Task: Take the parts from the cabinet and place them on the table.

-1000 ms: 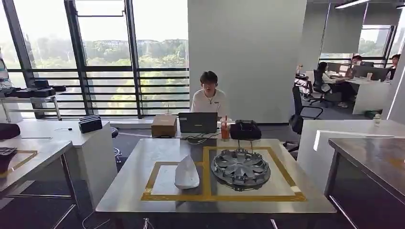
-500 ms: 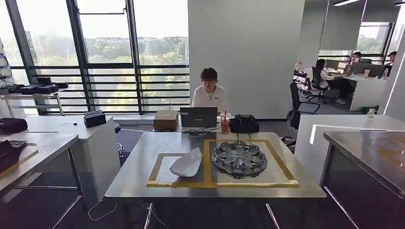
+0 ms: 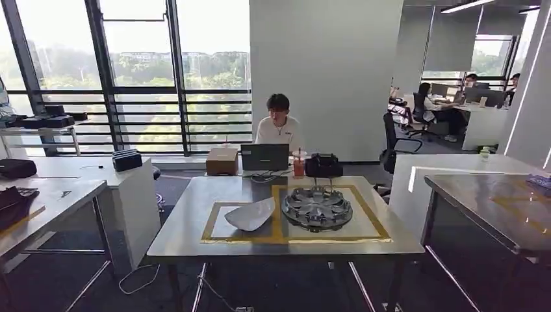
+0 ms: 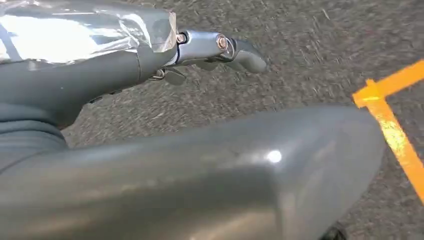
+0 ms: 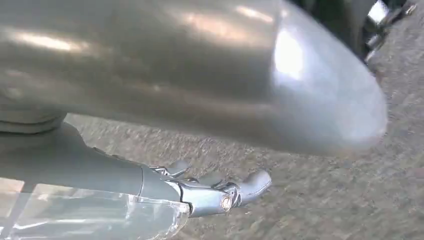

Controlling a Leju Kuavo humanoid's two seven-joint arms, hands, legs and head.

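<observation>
The head view looks across an office at a steel table (image 3: 195,224) marked with yellow tape (image 3: 281,221) in two adjoining rectangles. A white curved part (image 3: 250,214) lies in the left, smaller rectangle; a silver wheel cover (image 3: 316,207) lies flat in the right, larger one, just beside it across the shared tape line. At the far edge of the table stand a cardboard box (image 3: 222,160), a laptop (image 3: 264,156), a red drink cup (image 3: 298,165) and a black bag (image 3: 323,166) — a person (image 3: 278,123) sits behind the laptop. More tables stand to the left and right, and other people sit at a desk far right.

The wrist views look down at grey carpet. In the left wrist view the left hand (image 4: 200,50) hangs over the floor beside an orange tape line (image 4: 395,130); its fingers (image 4: 247,57) reach out loosely with nothing in them. The right wrist view shows the right hand (image 5: 215,192) in much the same pose — fingers (image 5: 255,182) extended, slightly bent, apart, gripping nothing (the picture is blurred, so finer detail cannot be told).
</observation>
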